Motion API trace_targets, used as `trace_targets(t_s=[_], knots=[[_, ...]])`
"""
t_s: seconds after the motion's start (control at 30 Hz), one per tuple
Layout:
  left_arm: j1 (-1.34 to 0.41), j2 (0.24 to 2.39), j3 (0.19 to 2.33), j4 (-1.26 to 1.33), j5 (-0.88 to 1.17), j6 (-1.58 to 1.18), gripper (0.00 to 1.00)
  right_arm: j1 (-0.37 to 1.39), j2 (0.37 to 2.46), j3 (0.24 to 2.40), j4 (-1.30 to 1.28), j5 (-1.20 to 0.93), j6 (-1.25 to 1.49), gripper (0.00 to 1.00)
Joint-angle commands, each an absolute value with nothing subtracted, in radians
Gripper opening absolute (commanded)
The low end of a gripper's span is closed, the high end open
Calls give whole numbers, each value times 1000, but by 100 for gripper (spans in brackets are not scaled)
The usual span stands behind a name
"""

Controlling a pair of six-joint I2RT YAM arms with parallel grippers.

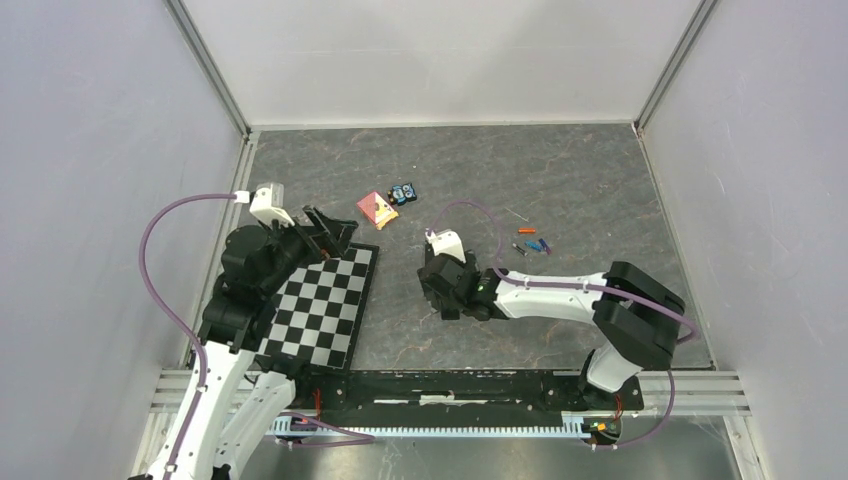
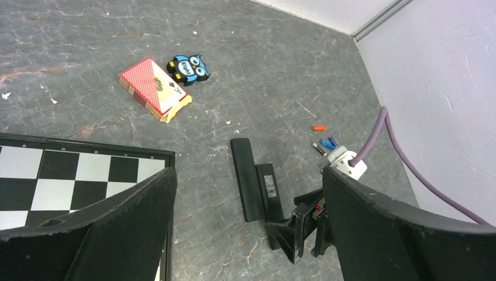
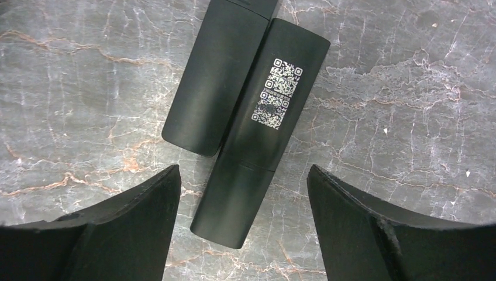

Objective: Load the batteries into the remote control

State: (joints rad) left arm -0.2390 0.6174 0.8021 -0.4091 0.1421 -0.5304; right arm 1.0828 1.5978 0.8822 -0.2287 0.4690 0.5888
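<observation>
Two black remotes lie side by side on the grey table. One carries a QR sticker (image 3: 266,129) (image 2: 269,186); the other is plain (image 3: 219,82) (image 2: 243,172). My right gripper (image 3: 243,172) (image 1: 447,297) is open and hovers over the near end of the stickered remote, one finger on each side, and hides both remotes in the top view. The batteries (image 1: 535,244) (image 2: 326,143) lie to the right of it: an orange-red cell (image 2: 319,127), with blue and purple cells beside it. My left gripper (image 1: 325,232) (image 2: 248,175) is open and empty above the chessboard's far edge.
A chessboard (image 1: 320,305) (image 2: 70,170) lies under the left arm. A red card deck (image 1: 377,208) (image 2: 153,88) and a blue-and-black owl gadget (image 1: 404,192) (image 2: 188,67) sit farther back. Walls close in the left, right and far sides.
</observation>
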Motion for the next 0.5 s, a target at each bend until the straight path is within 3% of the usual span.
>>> trace_targets(t_s=[0.0,0.3,0.47], knots=[[-236,615,779,-352,137,-550,100,1091,1632,937,-290,527,667,81],[-236,608,771,-366,116,-549,100,1091,1671,902,-264,471,690,65],[-236,610,769,-380,106,-561,100,1092,1675,890,-287,497,712,62]])
